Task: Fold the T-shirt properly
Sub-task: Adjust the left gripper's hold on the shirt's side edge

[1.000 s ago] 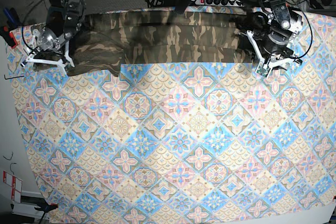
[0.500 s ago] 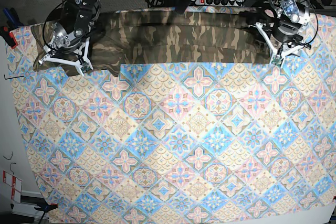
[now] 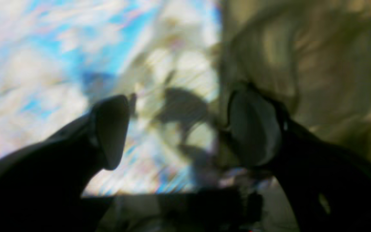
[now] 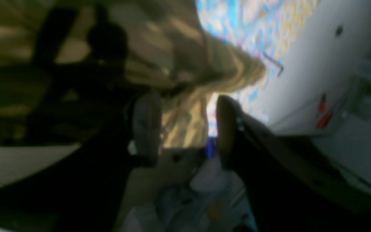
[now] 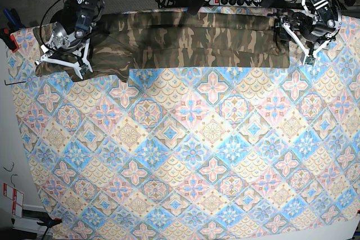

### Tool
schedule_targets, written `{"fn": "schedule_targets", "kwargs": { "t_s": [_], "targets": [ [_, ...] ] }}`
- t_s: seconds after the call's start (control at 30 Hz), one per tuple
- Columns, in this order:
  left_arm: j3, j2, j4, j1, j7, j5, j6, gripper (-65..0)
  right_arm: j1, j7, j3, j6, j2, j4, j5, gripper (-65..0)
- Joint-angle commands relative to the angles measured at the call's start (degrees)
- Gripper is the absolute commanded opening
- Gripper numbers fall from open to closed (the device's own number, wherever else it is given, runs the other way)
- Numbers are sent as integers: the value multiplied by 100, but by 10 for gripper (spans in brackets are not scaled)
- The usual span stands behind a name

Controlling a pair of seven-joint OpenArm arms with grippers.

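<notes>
Since the earlier base frames, both of my arms have come down a little, and the left gripper (image 5: 308, 42) has opened wider. Its jaws now stand spread wide; the left wrist view, though blurred, shows only tablecloth (image 5: 191, 155) between the fingertips, with camouflage fabric just beside one of them.

My right gripper (image 5: 61, 63) sits over the other end of the T-shirt (image 5: 185, 40). Its right wrist view is blurred too: the jaws stand partly apart, with tan cloth showing between them. I cannot tell whether they pinch that cloth or only hang over it.

From the base view, the T-shirt lies as a long band along the far edge of the blue-and-pink patterned tablecloth, stretched from one gripper to the other. The end under my right gripper is bunched and wider, likely a sleeve.

I judge the shirt is placed this way so a lengthwise fold could be laid flat, each arm working one end. More folding seems to remain.
</notes>
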Motion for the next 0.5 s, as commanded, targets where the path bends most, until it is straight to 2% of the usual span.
{"fn": "schedule_targets", "kwargs": {
  "t_s": [0.0, 0.23, 0.4, 0.47],
  "targets": [
    [-2, -92, -59, 47, -19, -160, 12, -165, 46, 20, -7, -45, -4, 87, -51, -387],
    [507, -294, -296, 266, -10, -1031, 12, -165, 37, 20, -7, -45, 5, 87, -51, -387],
    [815, -285, -1008, 231, -36, -1215, 12, -167, 20, 20, -15, -45, 5, 87, -51, -387],
    [903, -285, -1272, 178, -54, -1207, 12, -189, 20, 20, -15, -45, 5, 87, -51, -387]
  ]
}}
